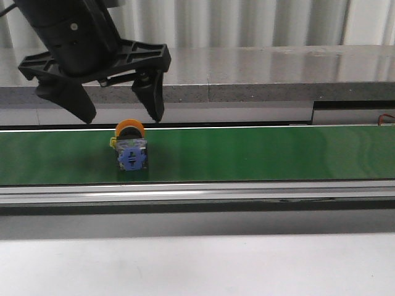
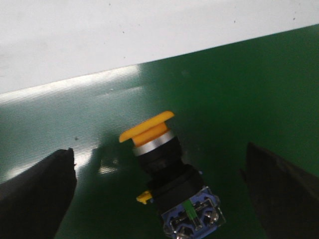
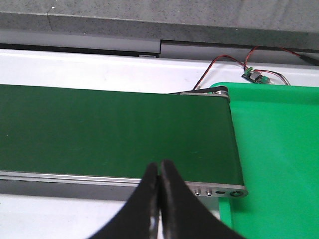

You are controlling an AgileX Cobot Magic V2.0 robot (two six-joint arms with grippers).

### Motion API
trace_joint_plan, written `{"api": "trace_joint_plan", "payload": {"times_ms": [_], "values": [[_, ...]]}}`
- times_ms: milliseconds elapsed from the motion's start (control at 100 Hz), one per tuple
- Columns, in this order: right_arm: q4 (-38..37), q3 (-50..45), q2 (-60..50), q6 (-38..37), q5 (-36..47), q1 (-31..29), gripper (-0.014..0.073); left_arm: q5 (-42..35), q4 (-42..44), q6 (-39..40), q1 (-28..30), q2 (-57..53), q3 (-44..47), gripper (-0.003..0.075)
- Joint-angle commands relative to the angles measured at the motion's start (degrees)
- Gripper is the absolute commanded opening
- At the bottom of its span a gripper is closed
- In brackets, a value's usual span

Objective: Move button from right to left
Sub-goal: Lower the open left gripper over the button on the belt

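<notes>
Left end effector point(image 1: 122, 115) gapes above button point(image 1: 130, 147) mid-belt point(image 1: 259, 154).

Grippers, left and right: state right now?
Left gripper: open, empty, above the button lying on the green belt.
Right gripper: closed, holding nothing.

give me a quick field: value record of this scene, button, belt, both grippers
button: button lies on its side on the green belt, orange-yellow cap away from the front camera, blue-grey block toward it
belt: green conveyor belt, flat, running left to right across the front view
left gripper: left gripper open, above the button, fingers to either side, not touching it
right gripper: right gripper shut, holding nothing, near the belt's right end
tray: bright green tray beside the belt's right end
</notes>
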State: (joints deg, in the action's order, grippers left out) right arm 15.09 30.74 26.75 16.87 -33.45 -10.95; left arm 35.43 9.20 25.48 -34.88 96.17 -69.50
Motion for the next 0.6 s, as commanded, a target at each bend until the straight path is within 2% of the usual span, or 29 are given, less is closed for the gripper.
{"api": "trace_joint_plan", "payload": {"times_ms": [0,100,280,400,590], "values": [[0.8,1.3,0.1,0.6,4.1,0.0,-0.0067,-1.3,0.3,0.6,-0.6,-1.2,-1.9,0.0659],[0.8,1.3,0.1,0.6,4.1,0.0,-0.0067,0.2,0.4,0.6,-0.6,0.0,-1.9,0.0636],[0.8,1.3,0.1,0.6,4.1,0.0,-0.0067,1.8,0.4,0.7,-0.6,2.3,-1.6,0.0498],[0.8,1.3,0.1,0.6,4.1,0.0,-0.0067,1.9,0.2,0.7,-0.6,2.5,-1.6,0.0339],[0.8,1.3,0.1,0.6,4.1,0.0,-0.0067,1.9,1.2,0.7,-0.6,2.2,-1.6,0.0006]]}}
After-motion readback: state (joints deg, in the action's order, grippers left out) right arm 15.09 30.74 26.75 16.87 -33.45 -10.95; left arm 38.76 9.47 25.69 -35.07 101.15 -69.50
